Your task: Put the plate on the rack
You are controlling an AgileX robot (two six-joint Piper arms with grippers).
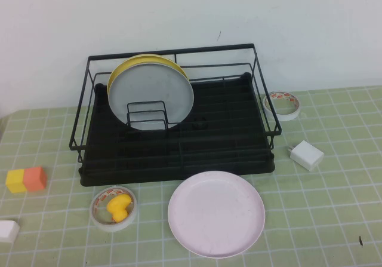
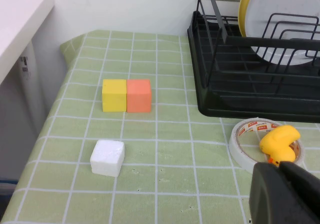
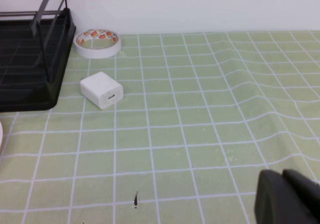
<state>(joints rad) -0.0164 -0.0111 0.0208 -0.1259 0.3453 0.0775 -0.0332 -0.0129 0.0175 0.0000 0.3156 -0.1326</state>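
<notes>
Pale pink plate point(image 1: 216, 214), black rack point(image 1: 179, 159), green-checked tablecloth point(image 1: 322, 219).

Pale pink plate point(image 1: 216, 214) lies flat on green checked cloth point(image 1: 322, 219), just in front of black wire rack point(image 1: 179, 114). 2 plates stand upright in rack: grey plate point(image 1: 150, 94) in front, yellow plate point(image 1: 145, 60) behind. Both grippers are partly in sight.

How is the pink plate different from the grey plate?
The pink plate lies flat on the table in front of the rack; the grey plate stands on edge inside the rack, held by wire dividers. The pink plate is alone; the grey plate has a yellow plate right behind it. Both are round and plain. Neither gripper touches either plate.
</notes>
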